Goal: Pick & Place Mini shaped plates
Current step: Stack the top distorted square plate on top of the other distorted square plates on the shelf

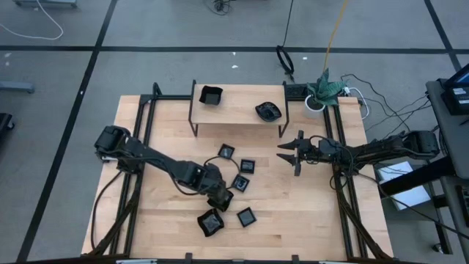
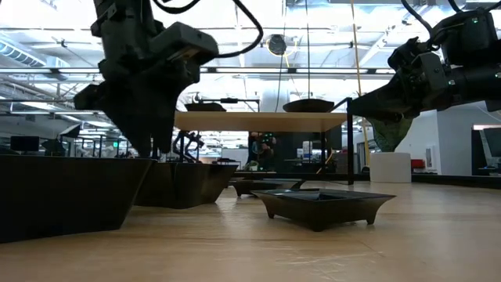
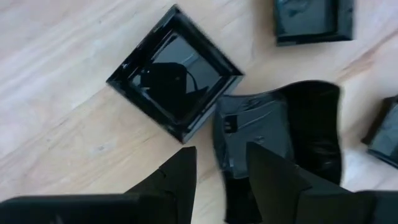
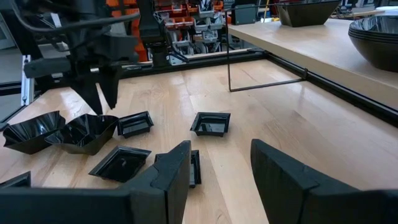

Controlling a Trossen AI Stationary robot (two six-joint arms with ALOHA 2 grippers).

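Several small glossy black plates lie flat on the wooden table: squares [image 1: 226,152], [image 1: 247,166], [image 1: 247,216] and wavy-rimmed ones [image 1: 211,221]. My left gripper [image 1: 218,196] points down, open, over a wavy-rimmed plate [image 3: 286,130]. Its fingertips [image 3: 186,158] stand on either side of that plate's near rim [image 3: 227,134]. A larger square plate [image 3: 174,81] lies just beside it. My right gripper [image 1: 286,152] hovers open above the table's right half, away from every plate. Two more black dishes [image 1: 210,95], [image 1: 269,111] sit on a raised shelf. My left gripper [image 3: 221,149] comes from above, pointing down, with one finger over the inside of the wavy plate and one outside its rim. I cannot tell whether the fingers touch the plate, which rests on the table.
A low wooden shelf [image 1: 238,110] on thin metal legs stands at the table's far side. A small potted plant [image 1: 322,92] and cables sit at the far right corner. Bare wood [image 1: 308,213] lies to the near right of the plates.
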